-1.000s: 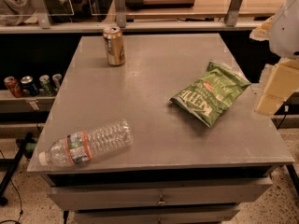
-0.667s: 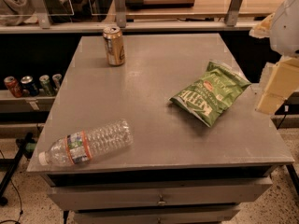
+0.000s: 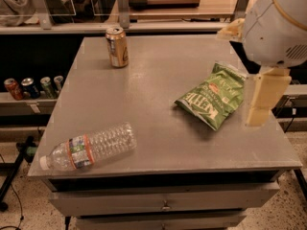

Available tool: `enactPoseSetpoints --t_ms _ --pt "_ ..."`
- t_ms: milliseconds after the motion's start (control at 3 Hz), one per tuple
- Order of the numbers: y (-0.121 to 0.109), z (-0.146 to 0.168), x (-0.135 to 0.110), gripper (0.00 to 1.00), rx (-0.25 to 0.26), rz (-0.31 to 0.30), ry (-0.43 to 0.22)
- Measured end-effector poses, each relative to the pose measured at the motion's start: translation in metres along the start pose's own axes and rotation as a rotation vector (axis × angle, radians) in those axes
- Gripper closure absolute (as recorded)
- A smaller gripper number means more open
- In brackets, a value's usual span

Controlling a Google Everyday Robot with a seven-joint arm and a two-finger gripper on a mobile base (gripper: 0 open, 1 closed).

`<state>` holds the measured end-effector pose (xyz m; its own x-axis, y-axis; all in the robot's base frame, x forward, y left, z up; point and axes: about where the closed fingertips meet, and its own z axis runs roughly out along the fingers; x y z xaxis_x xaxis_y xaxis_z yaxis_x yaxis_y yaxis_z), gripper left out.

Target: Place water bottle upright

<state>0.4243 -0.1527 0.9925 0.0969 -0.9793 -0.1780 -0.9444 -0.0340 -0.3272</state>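
One gripper [image 3: 261,98] hangs by the table [image 3: 158,104], right side, seemingly pointing down; jaws' state unclear.

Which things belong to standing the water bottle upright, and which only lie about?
For the job: water bottle, on its side, front left of the table; end effector, above its right edge.
Lying about: soda can, chip bag, shelved cans.

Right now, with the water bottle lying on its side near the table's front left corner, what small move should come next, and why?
Probably carry the gripper across toward the water bottle. The gripper hangs at the right edge of the table beside the green Kettle chip bag, while the bottle lies flat at the opposite side, cap pointing left, so closing that gap likely comes first.
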Motion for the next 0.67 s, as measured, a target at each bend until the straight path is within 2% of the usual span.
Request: enactPoseSetpoints --t_ms 333,667 --pt "0.0125 0.0173 -0.047 0.0 -0.034 -0.149 -0.048" --pt "0.0125 0.0173 -0.047 0.0 -0.034 -0.149 -0.048"
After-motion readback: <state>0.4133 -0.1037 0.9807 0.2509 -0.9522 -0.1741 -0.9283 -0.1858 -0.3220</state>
